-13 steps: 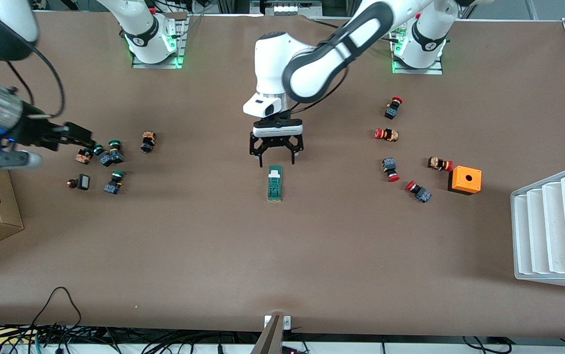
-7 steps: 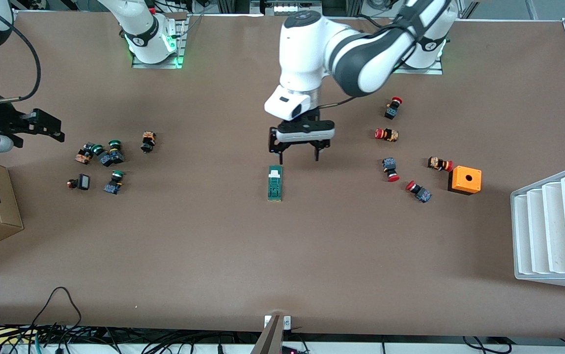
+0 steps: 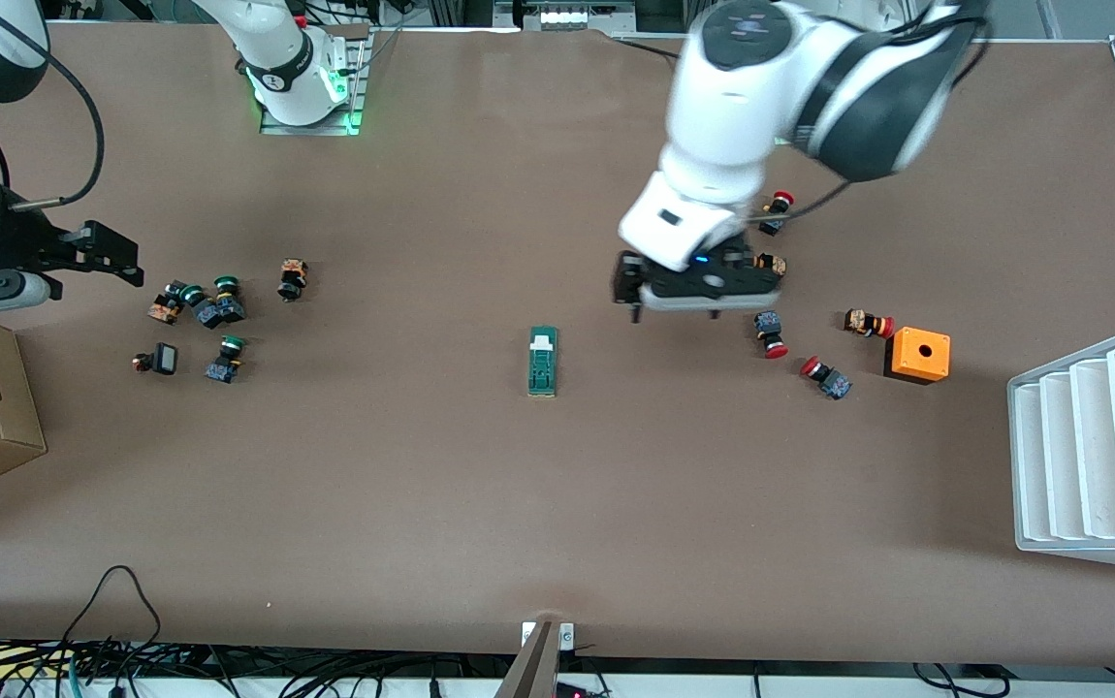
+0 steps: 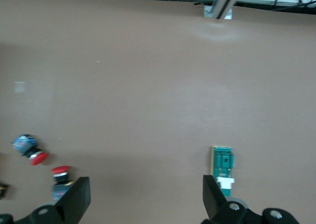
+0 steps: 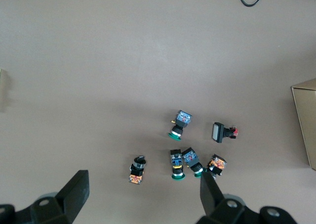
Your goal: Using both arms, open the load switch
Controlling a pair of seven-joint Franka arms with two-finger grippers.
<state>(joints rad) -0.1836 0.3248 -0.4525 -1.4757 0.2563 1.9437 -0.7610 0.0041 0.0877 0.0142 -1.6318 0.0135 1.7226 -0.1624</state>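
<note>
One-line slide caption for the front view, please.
Load switch lies untouched mid-table; open left gripper hovers by red-capped buttons, open right gripper near green-capped buttons.

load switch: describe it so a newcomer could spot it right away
Start at the brown table and look to its middle, between the green-capped push buttons and the red-capped push buttons. The load switch lies there alone: a narrow dark-green block with a white tab, unlike the round-capped buttons.
</note>
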